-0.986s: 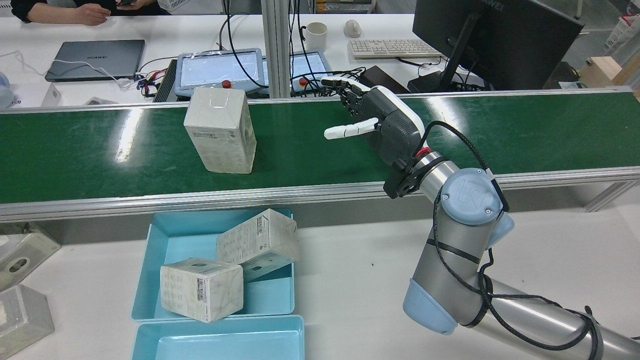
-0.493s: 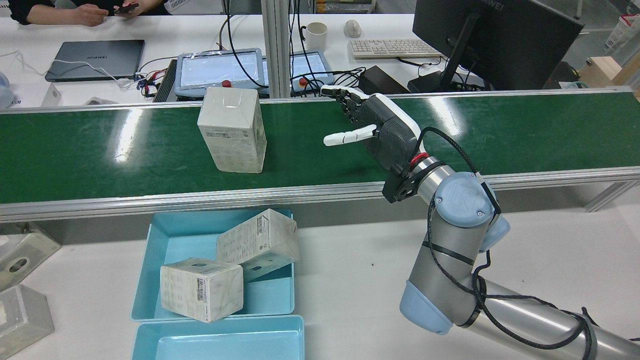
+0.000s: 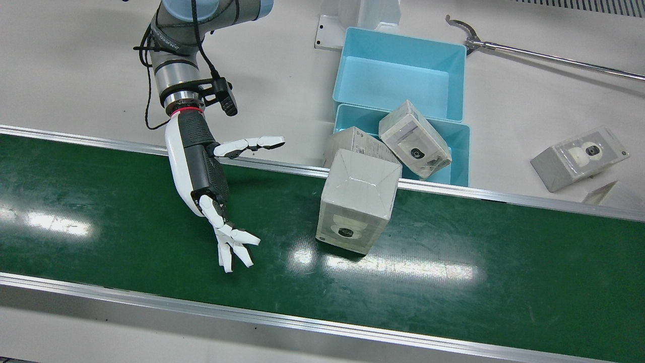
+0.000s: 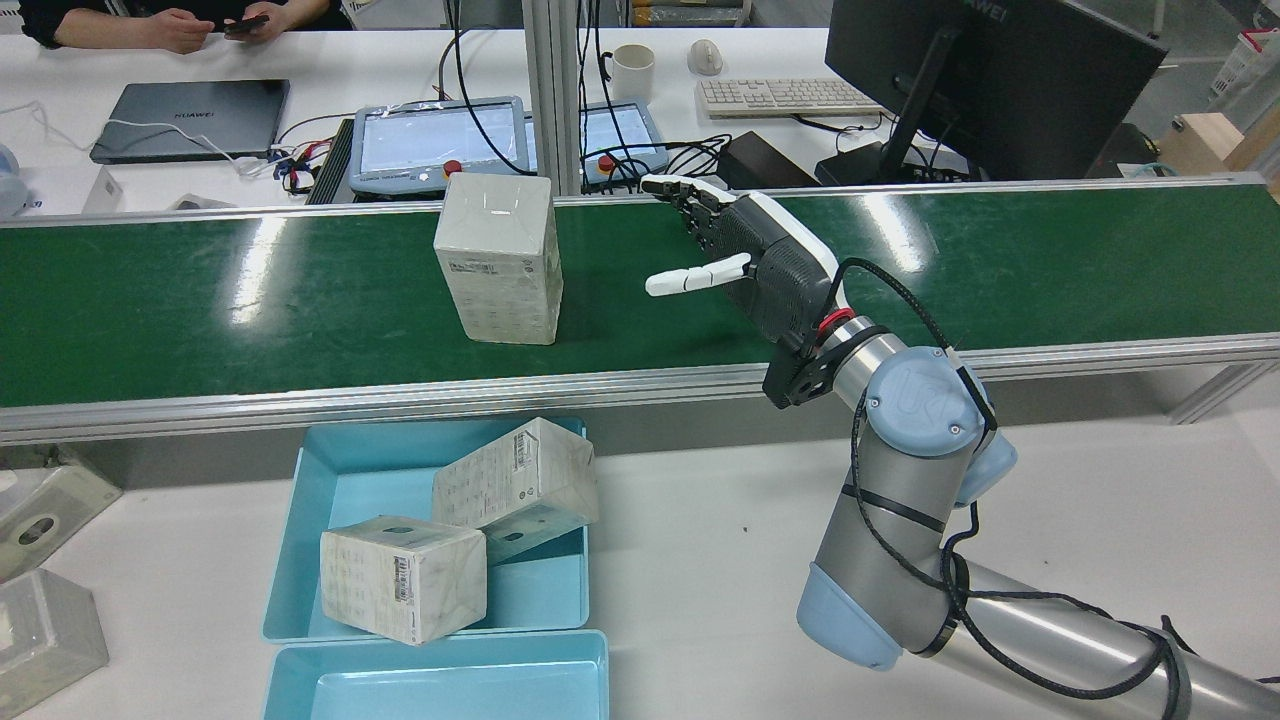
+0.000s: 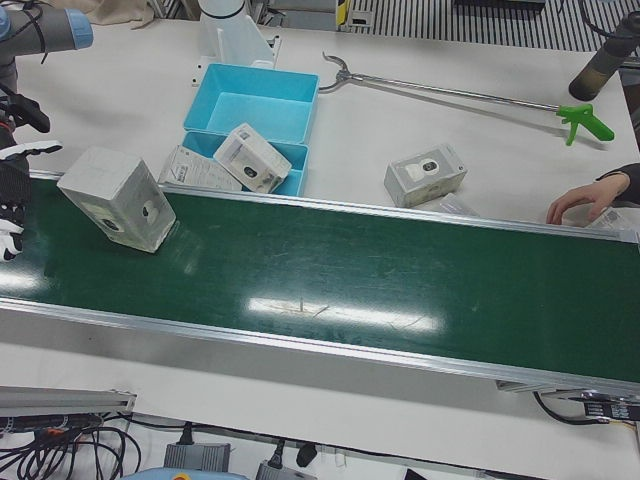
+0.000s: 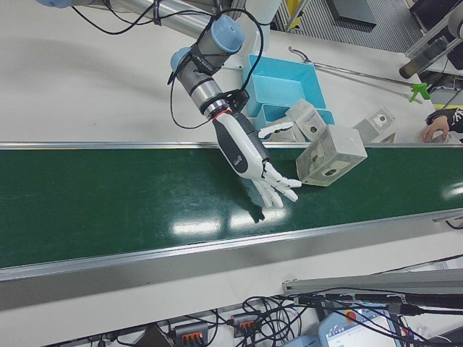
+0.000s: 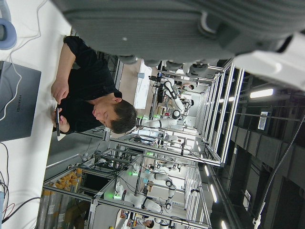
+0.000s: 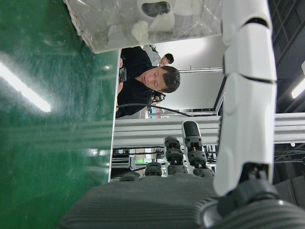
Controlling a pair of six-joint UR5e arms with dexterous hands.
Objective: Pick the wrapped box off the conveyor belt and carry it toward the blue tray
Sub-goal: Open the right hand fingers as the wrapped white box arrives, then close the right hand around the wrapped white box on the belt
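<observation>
Wrapped box (image 4: 498, 258) stands upright on the green conveyor belt (image 4: 200, 300), near the belt edge facing the blue tray (image 4: 330, 470), which already holds two similar boxes. Right hand (image 4: 745, 250) hovers over the belt beside the box, well apart, fingers spread, thumb out toward the box, holding nothing. Left hand: its own camera shows only part of its dark body, but it is open. The box looks like a rigid carton under clear shrink film, glare on top, so likely slick; probably light to moderate weight, stiff enough to take a squeeze. It is tall for its footprint, so a push high up could tip it. Best hold, I judge: thumb on one broad side, fingers on the opposite side, around mid-height, firm enough that the film doesn't slide.
</observation>
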